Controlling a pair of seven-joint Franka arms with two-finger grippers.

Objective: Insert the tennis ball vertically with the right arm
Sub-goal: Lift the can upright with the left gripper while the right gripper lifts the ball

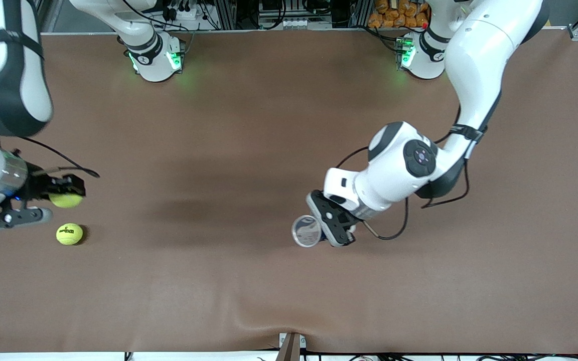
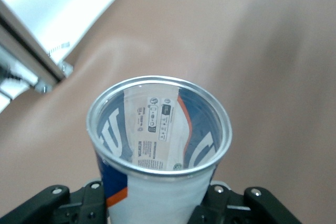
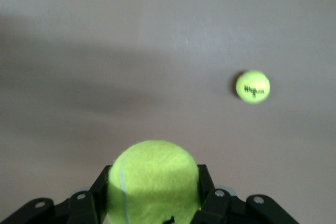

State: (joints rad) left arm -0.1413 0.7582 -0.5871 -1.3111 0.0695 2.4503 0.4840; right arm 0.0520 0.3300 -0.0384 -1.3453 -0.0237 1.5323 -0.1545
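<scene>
Brown table [image 1: 249,150] | right hand [image 1: 63,193] pinching tennis ball [image 1: 66,200] | left hand [image 1: 326,225] clamps can [image 1: 306,231], label visible wrist-only

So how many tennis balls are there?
2. One tennis ball is held in the right claw, up over the right arm's end of the table. The other ball lies on the table there. The can in the left claw looks empty.

Left pincer [image 1: 330,224] hides part of the can [image 1: 306,231].
</scene>
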